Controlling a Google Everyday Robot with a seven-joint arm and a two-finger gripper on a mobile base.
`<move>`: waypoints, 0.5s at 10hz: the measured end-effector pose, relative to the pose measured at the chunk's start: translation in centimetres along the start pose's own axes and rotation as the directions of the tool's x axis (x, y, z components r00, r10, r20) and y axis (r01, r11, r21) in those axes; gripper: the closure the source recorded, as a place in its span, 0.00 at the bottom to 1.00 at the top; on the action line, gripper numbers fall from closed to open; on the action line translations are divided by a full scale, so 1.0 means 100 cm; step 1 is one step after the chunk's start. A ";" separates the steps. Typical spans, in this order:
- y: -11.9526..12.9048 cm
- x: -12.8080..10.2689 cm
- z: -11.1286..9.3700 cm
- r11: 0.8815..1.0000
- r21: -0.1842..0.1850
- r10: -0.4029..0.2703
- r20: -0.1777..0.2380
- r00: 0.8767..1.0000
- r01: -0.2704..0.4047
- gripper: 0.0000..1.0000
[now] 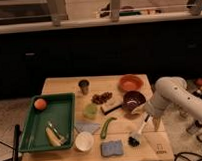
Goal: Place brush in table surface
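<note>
The brush point(137, 133) has a slim white handle and a black bristle head. Its head is at the front right of the light tan table surface point(159, 143), and its handle slants up and to the right. My gripper point(149, 118), on the white arm coming in from the right, is at the upper end of the handle, well above the table. It is open and does not grip the handle, and the head rests on the wood.
A green tray point(26, 128) at the left holds an orange point(40, 103) and a banana point(52, 136). A dark red bowl point(133, 100), orange bowl point(130, 83), chilli pepper point(107, 127), blue sponge point(112, 147), white bowl point(84, 141), green cup point(90, 111) and metal cup point(84, 86) stand around.
</note>
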 end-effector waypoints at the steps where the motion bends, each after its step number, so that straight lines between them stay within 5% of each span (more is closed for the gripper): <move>1: -0.001 -0.001 -0.002 1.000 0.003 -0.008 -0.001 1.000 0.008 0.20; 5: -0.003 -0.005 -0.008 1.000 0.008 -0.025 -0.007 1.000 0.025 0.20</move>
